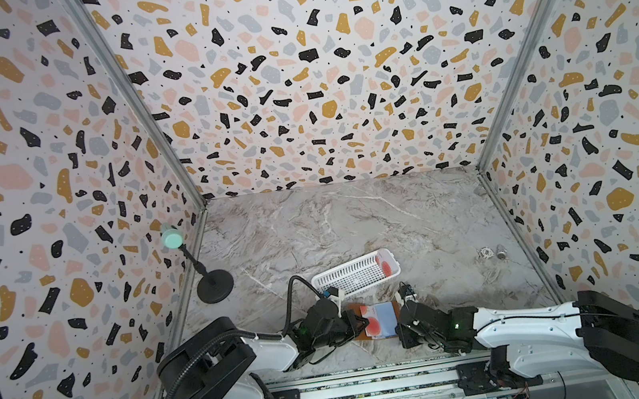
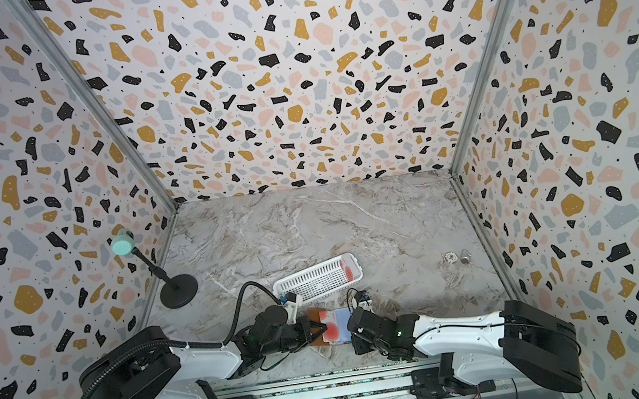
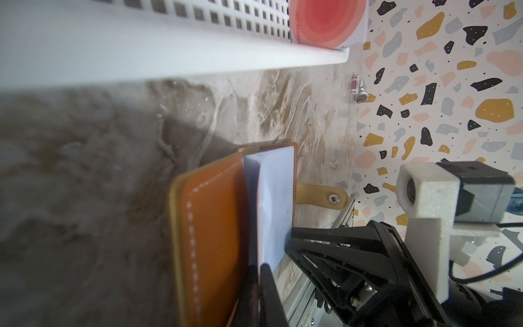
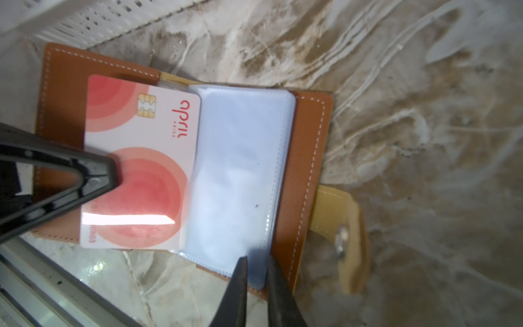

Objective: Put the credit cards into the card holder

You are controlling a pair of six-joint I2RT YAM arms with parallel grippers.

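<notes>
Judging the half-tucked credit card (image 4: 141, 170) stiff, light and slick, I have my left gripper (image 3: 259, 269) pinched shut on its free edge over the open card holder (image 4: 307, 158), with my right gripper (image 4: 256, 262) nipping the floppy sleeves (image 4: 240, 170) by a corner.

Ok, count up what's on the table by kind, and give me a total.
white slotted basket: 1
card holder: 1
credit cards: 2 showing, the second inside the basket
black stand with mint-green head: 1
small metal bits: 2
Total: 7
</notes>
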